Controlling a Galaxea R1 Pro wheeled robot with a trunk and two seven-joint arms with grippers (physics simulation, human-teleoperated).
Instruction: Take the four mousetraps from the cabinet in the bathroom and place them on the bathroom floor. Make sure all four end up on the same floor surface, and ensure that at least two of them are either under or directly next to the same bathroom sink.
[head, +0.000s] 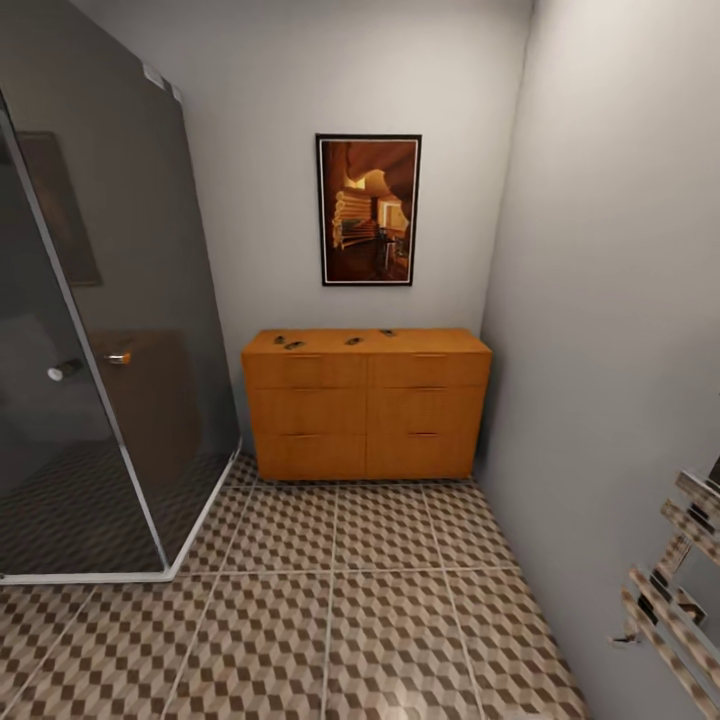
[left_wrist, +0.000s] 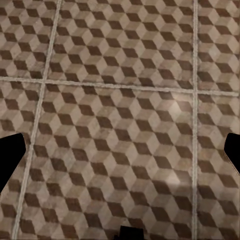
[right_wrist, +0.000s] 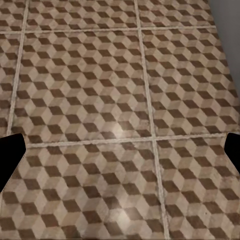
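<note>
The orange-brown cabinet (head: 366, 405) stands against the far wall, its drawers shut. Several mousetraps lie on its flat top, small and dark from here: one (head: 279, 339) at the left, one (head: 294, 345) beside it, one (head: 353, 341) near the middle, one (head: 387, 332) further back. The cube-patterned bathroom floor (head: 330, 620) stretches from me to the cabinet. In the left wrist view my left gripper (left_wrist: 120, 155) is open over bare tiles (left_wrist: 120, 100), its black fingertips (left_wrist: 11, 155) far apart. My right gripper (right_wrist: 120, 150) is open too, above tiles (right_wrist: 90, 90). The bathroom sink is out of view.
A dark glass shower enclosure (head: 100, 350) with a knob fills the left side, its base rail running along the floor. A grey wall (head: 600, 300) closes the right, with a chrome towel rail (head: 675, 590) low on it. A framed picture (head: 368, 210) hangs above the cabinet.
</note>
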